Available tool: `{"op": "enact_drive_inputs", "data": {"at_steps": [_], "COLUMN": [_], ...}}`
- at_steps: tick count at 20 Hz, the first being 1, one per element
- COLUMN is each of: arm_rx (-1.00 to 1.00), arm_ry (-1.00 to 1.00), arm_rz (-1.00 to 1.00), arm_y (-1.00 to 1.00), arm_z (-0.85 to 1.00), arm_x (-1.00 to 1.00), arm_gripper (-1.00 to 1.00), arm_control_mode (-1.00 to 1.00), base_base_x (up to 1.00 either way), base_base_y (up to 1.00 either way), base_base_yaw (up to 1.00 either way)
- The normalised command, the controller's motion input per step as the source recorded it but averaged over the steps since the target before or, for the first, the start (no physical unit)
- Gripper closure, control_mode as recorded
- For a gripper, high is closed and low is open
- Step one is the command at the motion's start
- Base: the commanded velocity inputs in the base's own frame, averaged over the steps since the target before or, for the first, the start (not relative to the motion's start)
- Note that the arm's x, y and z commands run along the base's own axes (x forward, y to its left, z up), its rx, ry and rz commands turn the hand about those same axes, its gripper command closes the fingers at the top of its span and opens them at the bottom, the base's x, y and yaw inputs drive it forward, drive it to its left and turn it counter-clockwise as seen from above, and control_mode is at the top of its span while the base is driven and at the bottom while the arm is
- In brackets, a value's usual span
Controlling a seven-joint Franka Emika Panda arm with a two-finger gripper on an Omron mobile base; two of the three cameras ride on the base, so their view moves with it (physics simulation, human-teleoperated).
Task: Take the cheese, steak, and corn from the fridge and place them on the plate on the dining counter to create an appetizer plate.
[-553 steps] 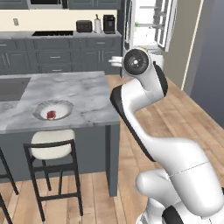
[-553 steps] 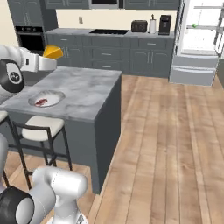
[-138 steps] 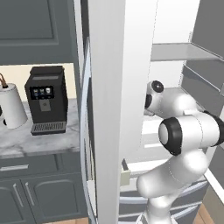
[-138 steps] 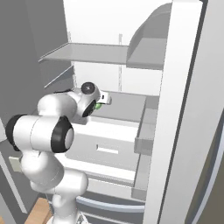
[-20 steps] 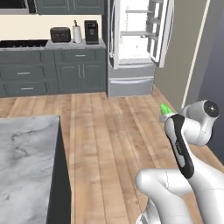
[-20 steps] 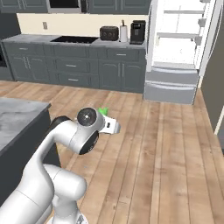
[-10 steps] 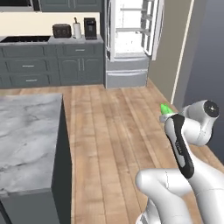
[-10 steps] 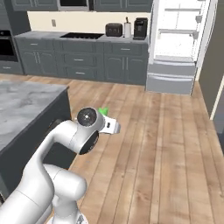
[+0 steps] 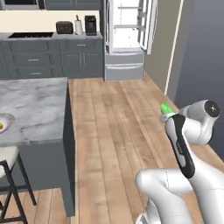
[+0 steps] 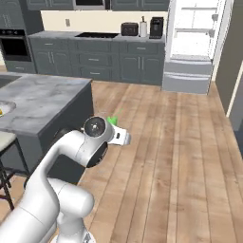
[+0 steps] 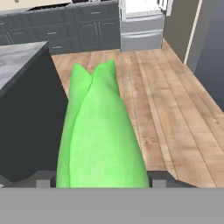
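- Since a second ago the base has backed away: the counter now fills more of both base views, and the fridge sits farther back.
- Gripper is clamped on the corn.
- Plate edge shows something orange-yellow, likely cheese; steak cannot be told.
- Left: carry the corn over the wood floor to the plate.

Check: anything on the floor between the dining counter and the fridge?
Nothing: bare wood floor runs from dining counter to fridge, in the right base view.
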Motion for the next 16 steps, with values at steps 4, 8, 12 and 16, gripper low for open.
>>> {"op": "enact_drive_inputs", "data": {"at_steps": [4, 8, 12, 16], "arm_rx": [0.00, 0.00, 0.00, 0.00], "arm_ry": [0.00, 0.00, 0.00, 0.00], "arm_rz": [0.00, 0.00, 0.00, 0.00], "arm_y": [0.00, 0.00, 0.00, 0.00], "arm_z": [0.00, 0.00, 0.00, 0.00], "arm_x": [0.00, 0.00, 0.00, 0.00], "arm_gripper": [1.00, 1.00, 1.00, 1.00], "arm_control_mode": [1.00, 1.00, 1.00, 1.00], "base_base_x": [-0.69, -0.09, 0.00, 0.00], "base_base_y": [0.98, 1.00, 1.00, 1.00], "base_base_yaw": [0.00, 0.00, 0.00, 0.00]}}
